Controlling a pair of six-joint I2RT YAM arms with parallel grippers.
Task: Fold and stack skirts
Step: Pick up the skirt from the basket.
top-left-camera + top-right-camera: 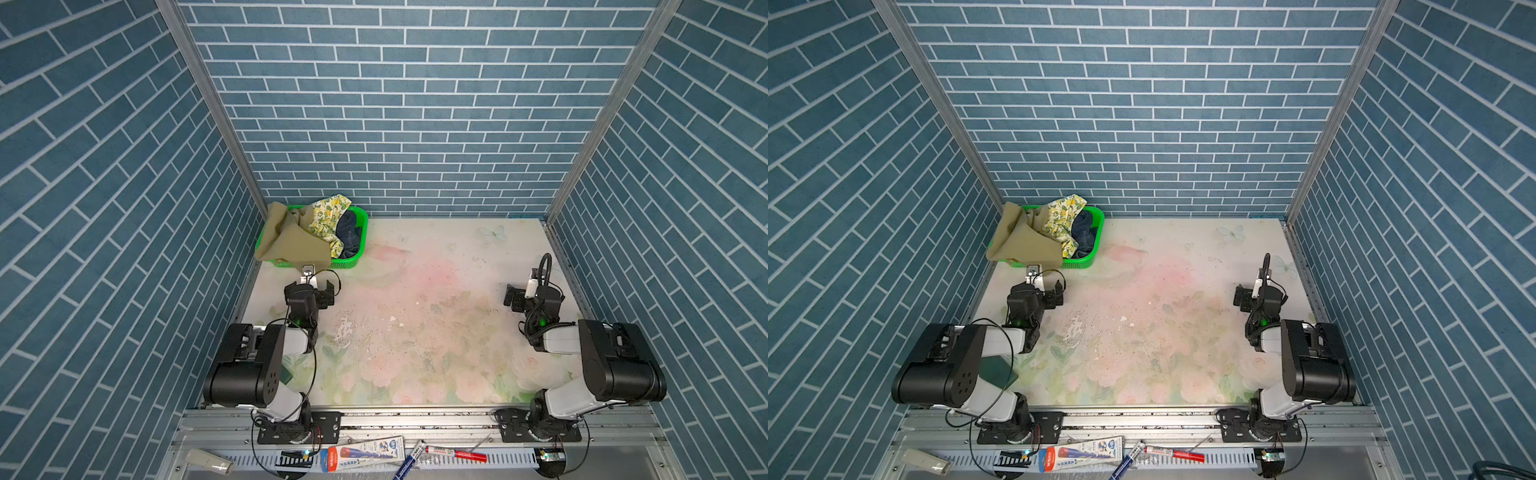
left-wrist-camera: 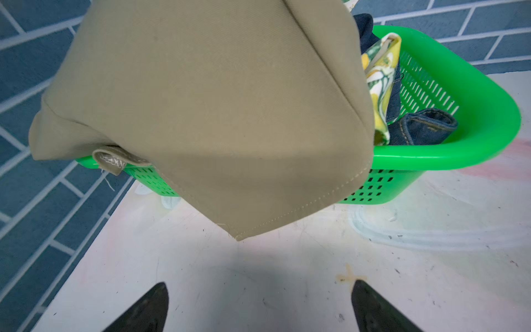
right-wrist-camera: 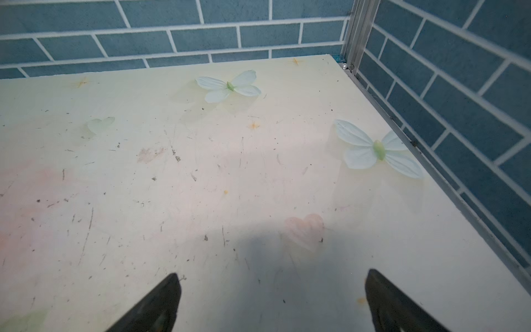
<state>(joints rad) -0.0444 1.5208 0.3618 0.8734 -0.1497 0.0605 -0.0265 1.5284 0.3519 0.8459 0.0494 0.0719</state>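
Observation:
Three skirts lie heaped in a green mesh basket (image 1: 362,216) at the table's far left corner. The olive-khaki skirt (image 1: 286,239) drapes over the basket's near and left rim, and one corner of it hangs down toward the table (image 2: 244,201). Beside it are the lemon-print skirt (image 1: 328,218) and the dark denim skirt (image 1: 350,235), both inside the basket. My left gripper (image 2: 258,287) stands open just in front of the basket, low over the table, touching nothing. My right gripper (image 3: 273,278) is open over bare table near the right wall, with nothing between its fingers.
Blue brick-pattern walls close in the left, back and right sides. The floral table (image 1: 415,316) has butterfly decals (image 3: 376,149) near the far right corner. Pens and a packaged tube (image 1: 365,453) lie on the front rail behind the arm bases.

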